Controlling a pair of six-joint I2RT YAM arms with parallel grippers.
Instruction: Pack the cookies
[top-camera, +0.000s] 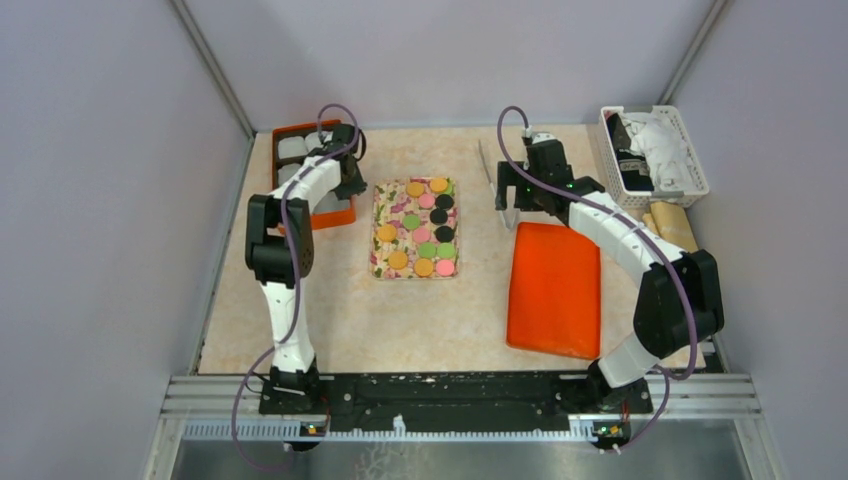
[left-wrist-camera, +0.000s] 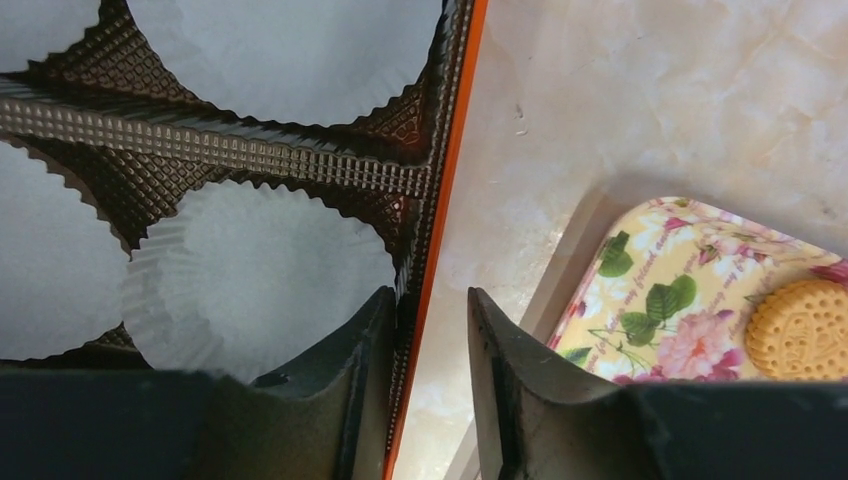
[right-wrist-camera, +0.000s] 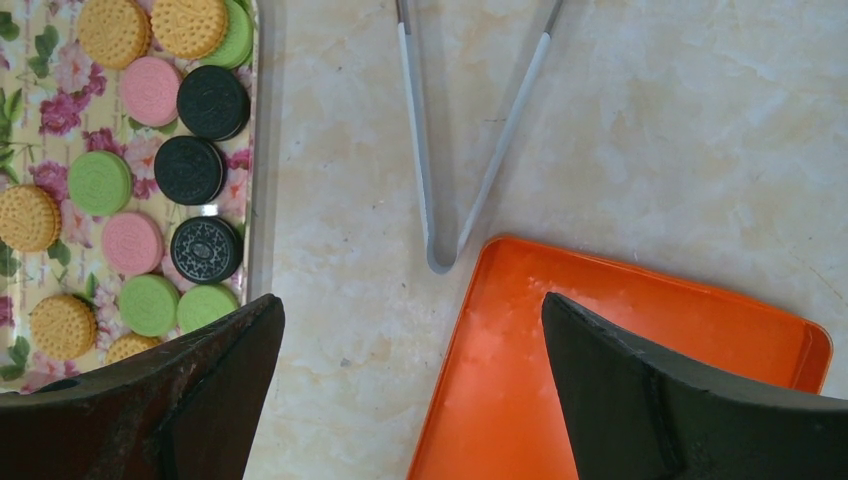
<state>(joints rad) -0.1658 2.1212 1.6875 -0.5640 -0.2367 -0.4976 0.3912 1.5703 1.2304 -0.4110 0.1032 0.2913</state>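
The cookies (top-camera: 428, 228) lie flat on a flowered tray (top-camera: 381, 210) in the middle of the tabletop (top-camera: 420, 330), between the two arms. The orange box (top-camera: 335, 213) with the white paper cups (left-wrist-camera: 265, 275) stands just beside the tray, on its left. The left fingers (left-wrist-camera: 365, 345) are there, one on the box's side of the right wall and one on the tray's side, with the wall in the narrow gap between them. I cannot tell whether they pinch this wall or only stand over it. From these fingers the tray is to the right and very near; its corner, with one tan cookie, shows just past the outer finger. The right fingers (right-wrist-camera: 215, 390) are spread wide and hold nothing. They hang over bare tabletop, with the tray on their left and the orange lid (right-wrist-camera: 560, 380) on their right. The tongs (right-wrist-camera: 415, 130) lie straight ahead of them, the long axis pointing away from the robot and the joined end toward the fingers, beside the lid's edge. I think the right arm is better placed to take the tongs.
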